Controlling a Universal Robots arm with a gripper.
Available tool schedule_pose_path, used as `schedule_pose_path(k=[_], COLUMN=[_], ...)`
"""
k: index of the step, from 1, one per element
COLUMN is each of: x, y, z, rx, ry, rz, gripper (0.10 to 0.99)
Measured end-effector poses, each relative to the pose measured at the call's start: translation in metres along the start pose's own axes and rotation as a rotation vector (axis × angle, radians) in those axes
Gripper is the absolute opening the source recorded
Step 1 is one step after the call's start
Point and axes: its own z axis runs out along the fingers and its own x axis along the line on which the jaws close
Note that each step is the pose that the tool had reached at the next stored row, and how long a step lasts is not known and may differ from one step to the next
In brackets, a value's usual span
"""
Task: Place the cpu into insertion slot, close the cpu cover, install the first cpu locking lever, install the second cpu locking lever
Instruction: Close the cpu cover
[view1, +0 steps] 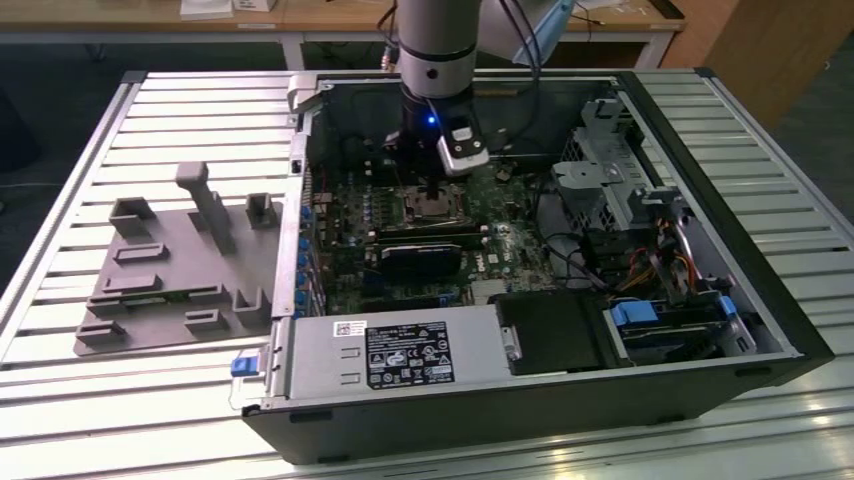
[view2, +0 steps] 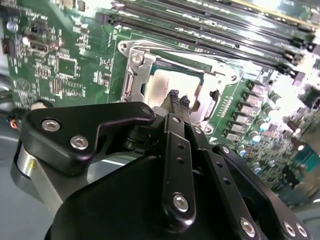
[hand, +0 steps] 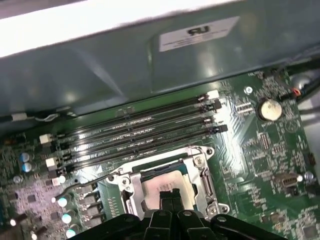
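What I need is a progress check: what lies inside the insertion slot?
The cpu lies in the slot, its pale metal top showing. The fingers cover part of it; the contacts beneath are hidden.

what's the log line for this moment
gripper shut, tips over cpu | cpu seated | cover looks down around it

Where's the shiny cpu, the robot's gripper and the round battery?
cpu (hand: 152, 184): first wrist view, on its silver-grey top.
gripper (view2: 178, 99): second wrist view, between its two black fingertips.
coin battery (hand: 269, 109): first wrist view, on its round silver face.
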Motion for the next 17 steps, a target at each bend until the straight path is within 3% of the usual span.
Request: schedule_pose_path(k=[9, 17], x=[0.0, 0.0009], y=[-0.0004, -0.0049], z=[0.0011, 0.0018], rx=[-0.01, -0.01], ry=[-0.0116, -0.0141], rz=[-0.129, -0.151], gripper=[0.102, 0.102])
